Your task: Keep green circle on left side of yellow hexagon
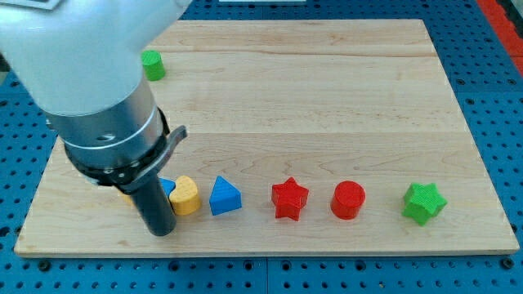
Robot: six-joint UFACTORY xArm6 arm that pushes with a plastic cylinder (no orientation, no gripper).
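Observation:
The green circle [152, 64] lies near the board's top left, just right of the arm's body. My rod comes down at the view's lower left, and my tip [162, 232] rests near the board's bottom edge. It is just left of a yellow heart-shaped block [186, 196]. A sliver of a blue block [168, 187] shows between the rod and that yellow block. A small yellow sliver [123, 194] peeks out under the arm at the rod's left; its shape is hidden. No yellow hexagon can be made out in full.
A row of blocks runs along the board's lower part: a blue triangle [224, 197], a red star [289, 199], a red circle [348, 200] and a green star [424, 202]. The arm's bulky body [90, 73] hides the board's left side. The board's bottom edge [261, 251] lies close below my tip.

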